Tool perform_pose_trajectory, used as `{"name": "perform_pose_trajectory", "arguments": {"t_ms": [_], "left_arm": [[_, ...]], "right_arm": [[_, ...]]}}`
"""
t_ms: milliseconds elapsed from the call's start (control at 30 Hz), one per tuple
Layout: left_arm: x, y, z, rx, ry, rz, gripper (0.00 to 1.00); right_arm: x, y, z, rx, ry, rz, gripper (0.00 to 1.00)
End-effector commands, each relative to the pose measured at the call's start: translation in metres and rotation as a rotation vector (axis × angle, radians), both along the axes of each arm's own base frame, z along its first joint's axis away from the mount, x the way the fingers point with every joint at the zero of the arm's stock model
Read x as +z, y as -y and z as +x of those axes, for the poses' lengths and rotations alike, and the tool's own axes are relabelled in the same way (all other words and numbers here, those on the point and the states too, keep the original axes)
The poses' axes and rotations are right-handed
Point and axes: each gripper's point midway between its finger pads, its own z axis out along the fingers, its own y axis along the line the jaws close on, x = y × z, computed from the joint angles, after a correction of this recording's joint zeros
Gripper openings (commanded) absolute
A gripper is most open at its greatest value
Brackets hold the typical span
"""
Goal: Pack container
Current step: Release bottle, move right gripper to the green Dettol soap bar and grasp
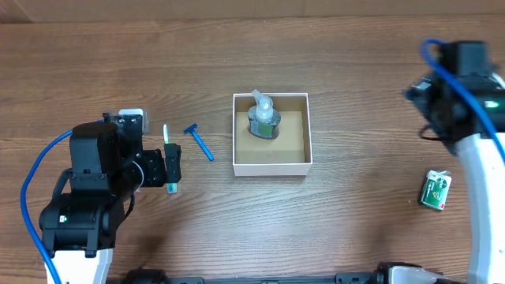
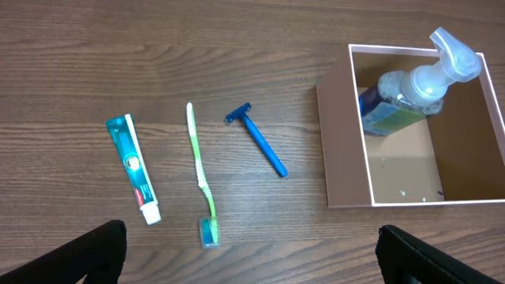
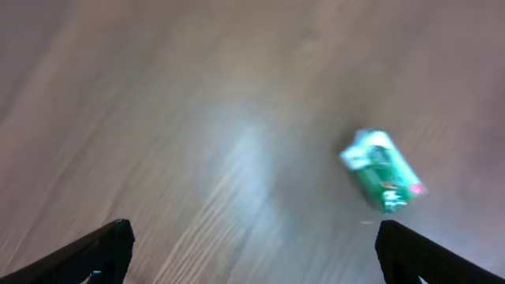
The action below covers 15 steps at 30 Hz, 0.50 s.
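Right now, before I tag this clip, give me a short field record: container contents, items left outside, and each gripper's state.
container: square box, white walls, brown inside
inside container: one clear pump bottle
outside, left of container: toothpaste tube, green toothbrush, blue razor, all lying flat
outside, right of container: green packet
left gripper: open, empty, above the toothpaste tube and toothbrush
right gripper: open, empty; view blurred
packing status: one item in, four out

Three views, one bench (image 1: 355,237)!
Overhead looks straight down; left wrist, closer, shares the box (image 2: 343,142) with it; right wrist, blurred, shares the green packet (image 3: 384,170).
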Motion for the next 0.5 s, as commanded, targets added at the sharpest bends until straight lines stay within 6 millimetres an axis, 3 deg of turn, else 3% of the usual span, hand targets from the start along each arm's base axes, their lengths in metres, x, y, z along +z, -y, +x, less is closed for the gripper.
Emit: {"name": "perform_pose_trajectory", "arguments": {"t_ms": [0, 67, 233, 367, 467], "left_arm": [[0.010, -0.002, 0.003, -0.002, 0.029, 0.010, 1.00], [0.010, -0.002, 0.003, -0.002, 0.029, 0.010, 1.00], [0.011, -0.002, 0.005, -0.002, 0.036, 0.010, 1.00], [0.013, -0.002, 0.007, -0.002, 0.049, 0.010, 1.00], [0.013, -0.002, 0.007, -0.002, 0.051, 0.010, 1.00]], "right_arm": [[-0.033, 0.040, -0.026, -0.116, -0.080, 0.056, 1.00], [-0.062, 0.058, -0.035, -0.079, -0.130, 0.079, 1.00], [-0.140, 0.077, -0.065, -0.026, -0.227, 0.194, 1.00], [-0.186, 0.081, -0.079, 0.048, -0.287, 0.240, 1.00], [-0.206, 0.083, -0.082, 0.068, -0.319, 0.233, 1.00]]}}
